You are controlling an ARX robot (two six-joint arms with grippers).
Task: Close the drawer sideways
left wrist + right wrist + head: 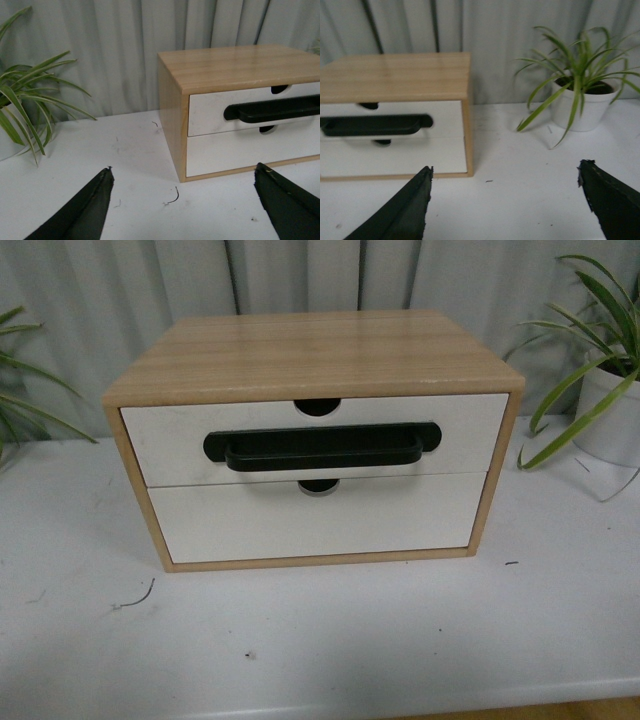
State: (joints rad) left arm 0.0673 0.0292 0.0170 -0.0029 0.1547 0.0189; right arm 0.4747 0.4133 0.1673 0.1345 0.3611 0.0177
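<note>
A wooden cabinet (310,350) stands on the white table (320,650). Its upper drawer (165,445) has a white front, a long black bar handle (320,448) and a half-round notch (318,406). Its front sits close to the cabinet's face; I cannot tell whether it stands out a little. Below it is a white drawer front (320,525) with a half-round notch. Neither gripper shows in the front view. My left gripper (183,169) is open and empty, low over the table before the cabinet's left corner. My right gripper (506,166) is open and empty, off the cabinet's right corner.
A potted plant in a white pot (615,415) stands right of the cabinet, and also shows in the right wrist view (580,107). Another leafy plant (25,100) stands to the left. A grey curtain hangs behind. The table's front edge (400,700) is near.
</note>
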